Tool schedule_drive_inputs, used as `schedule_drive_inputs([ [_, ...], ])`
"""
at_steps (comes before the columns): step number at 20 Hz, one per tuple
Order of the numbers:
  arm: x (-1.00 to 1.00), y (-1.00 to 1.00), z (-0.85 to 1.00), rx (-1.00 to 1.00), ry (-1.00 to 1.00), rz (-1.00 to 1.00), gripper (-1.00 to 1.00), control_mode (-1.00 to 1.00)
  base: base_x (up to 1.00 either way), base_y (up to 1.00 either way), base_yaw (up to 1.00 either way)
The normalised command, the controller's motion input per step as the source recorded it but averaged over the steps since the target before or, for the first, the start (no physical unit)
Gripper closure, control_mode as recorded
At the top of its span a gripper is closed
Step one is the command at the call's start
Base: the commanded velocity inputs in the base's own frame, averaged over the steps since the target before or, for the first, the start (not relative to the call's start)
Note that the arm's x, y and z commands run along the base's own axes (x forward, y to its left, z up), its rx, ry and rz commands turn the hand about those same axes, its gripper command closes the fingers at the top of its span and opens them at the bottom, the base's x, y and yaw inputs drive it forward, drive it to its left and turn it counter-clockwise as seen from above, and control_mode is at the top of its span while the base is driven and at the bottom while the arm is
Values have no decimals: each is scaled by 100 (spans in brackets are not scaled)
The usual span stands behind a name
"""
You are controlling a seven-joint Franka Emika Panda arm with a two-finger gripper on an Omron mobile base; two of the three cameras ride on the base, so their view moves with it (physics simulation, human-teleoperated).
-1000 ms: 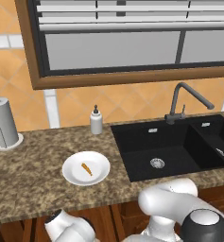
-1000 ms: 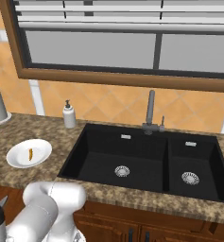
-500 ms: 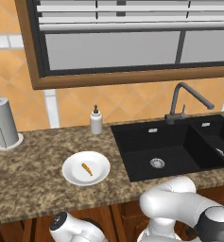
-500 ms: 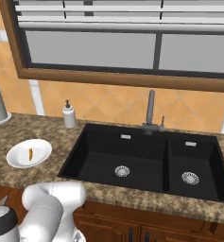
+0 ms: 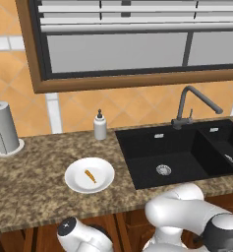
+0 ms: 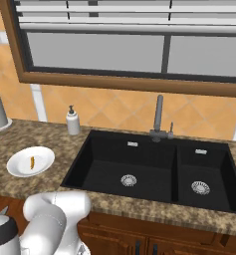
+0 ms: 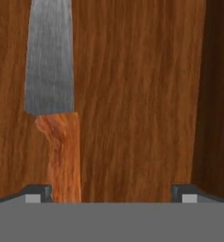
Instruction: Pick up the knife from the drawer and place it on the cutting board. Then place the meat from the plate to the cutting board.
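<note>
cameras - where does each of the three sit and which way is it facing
Left base view: behind the arm's left, looking down over the counter at the plate with the meat; white arm at lower right.
Right base view: behind its right, same plate, meat and sink; arm lower left.
Hand view: on the hand, facing the drawer floor and the knife; open gripper tips at bottom.

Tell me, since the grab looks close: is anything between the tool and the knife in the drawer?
Nothing visible is. In the hand view the open tool hangs right over the knife on the drawer floor, its handle beside one fingertip.
</note>
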Motion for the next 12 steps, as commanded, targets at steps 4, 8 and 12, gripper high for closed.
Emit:
schedule_drive_inputs([
  [4,10,36,-23,2,0,0,-100,-100,0,0,0],
  [8,2,34,-15,1,6,0,-100,-100,0,0,0],
  [12,2,17,-20,0,7,0,-100,-100,0,0,0],
])
